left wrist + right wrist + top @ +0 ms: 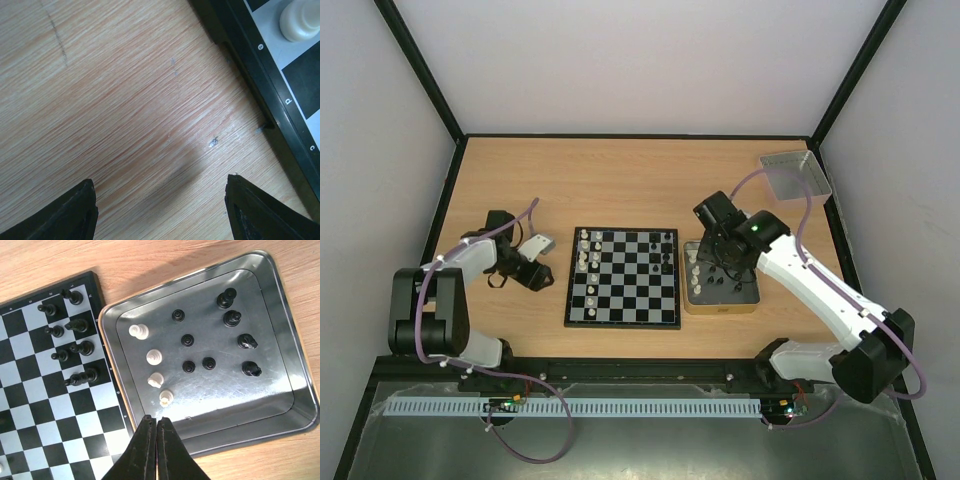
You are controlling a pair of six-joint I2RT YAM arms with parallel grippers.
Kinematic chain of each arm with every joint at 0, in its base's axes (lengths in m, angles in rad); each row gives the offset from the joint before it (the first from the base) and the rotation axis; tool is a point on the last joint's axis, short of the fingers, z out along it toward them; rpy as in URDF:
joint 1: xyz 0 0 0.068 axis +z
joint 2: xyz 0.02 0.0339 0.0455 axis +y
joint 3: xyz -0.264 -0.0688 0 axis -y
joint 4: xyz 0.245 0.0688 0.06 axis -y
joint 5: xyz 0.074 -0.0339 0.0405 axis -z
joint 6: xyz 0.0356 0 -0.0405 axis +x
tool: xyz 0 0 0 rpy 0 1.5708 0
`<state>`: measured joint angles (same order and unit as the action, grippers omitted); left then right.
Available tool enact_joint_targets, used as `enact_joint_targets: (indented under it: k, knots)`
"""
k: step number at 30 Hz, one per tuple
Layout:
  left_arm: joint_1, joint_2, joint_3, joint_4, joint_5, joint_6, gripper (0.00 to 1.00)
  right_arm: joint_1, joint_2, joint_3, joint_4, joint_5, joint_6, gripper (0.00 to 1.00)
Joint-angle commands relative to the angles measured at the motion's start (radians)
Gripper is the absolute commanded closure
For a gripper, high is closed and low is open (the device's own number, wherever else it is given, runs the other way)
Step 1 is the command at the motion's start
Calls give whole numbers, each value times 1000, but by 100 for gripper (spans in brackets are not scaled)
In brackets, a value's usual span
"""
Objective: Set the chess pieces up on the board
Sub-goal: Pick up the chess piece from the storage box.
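The board [625,290] lies flat in the middle of the table [620,180], between the two arms. Only some of the chess pieces [584,255] stand on it. From above, a handful of whitish ones show along its left columns and a few dark ones near its right edge, though they are probably too small there to count reliably. The right wrist view is clearer: eight black pieces [82,347] stand on that side of the board, in two loose files next to the border.

Just right of the board, nearly touching its border, sits a tin [240,400] (gold-tan outside, bare silver metal inside). On its floor four white pieces [154,357] stand in a curved line on the side nearest the board. Eight more black ones are scattered across the rest of the floor.

The right gripper [156,422] hovers over one edge of the tin, its fingers pressed flat together with nothing between them. The left gripper [161,180] hangs low over bare wood just left of the board, its fingers spread wide and empty. One white piece on an edge square shows in the corner of its view.

A grey tray [795,172] rests at the table's far right corner, well apart from the board.
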<state>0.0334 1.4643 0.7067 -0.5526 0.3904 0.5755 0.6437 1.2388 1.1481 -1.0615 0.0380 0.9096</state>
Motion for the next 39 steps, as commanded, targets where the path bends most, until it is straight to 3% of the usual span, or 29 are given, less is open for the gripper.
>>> enact_joint_targets:
  k: [1,3,8,14,20,24,34,39]
  knots:
    - [3,-42,12,-2,-9,-18,30,1,27,2,-27,34,-73,94]
    - [2,-54,18,0,-19,-22,31,-1,45,-17,33,43,-93,86]
    - [2,-132,19,14,-19,-48,30,-4,17,-115,221,46,-100,54]
    - [3,-160,13,17,-28,-61,29,-4,51,-187,339,68,-150,45]
    - [3,-219,-30,42,-37,-76,27,-5,94,-176,367,141,-192,54]
    - [3,-221,-22,32,-31,-75,24,-33,120,-203,417,84,-183,64]
    - [3,-217,-39,38,-58,-77,24,-73,145,-276,510,-11,-188,60]
    - [2,-225,-46,41,-58,-77,25,-83,161,-291,529,-25,-203,78]
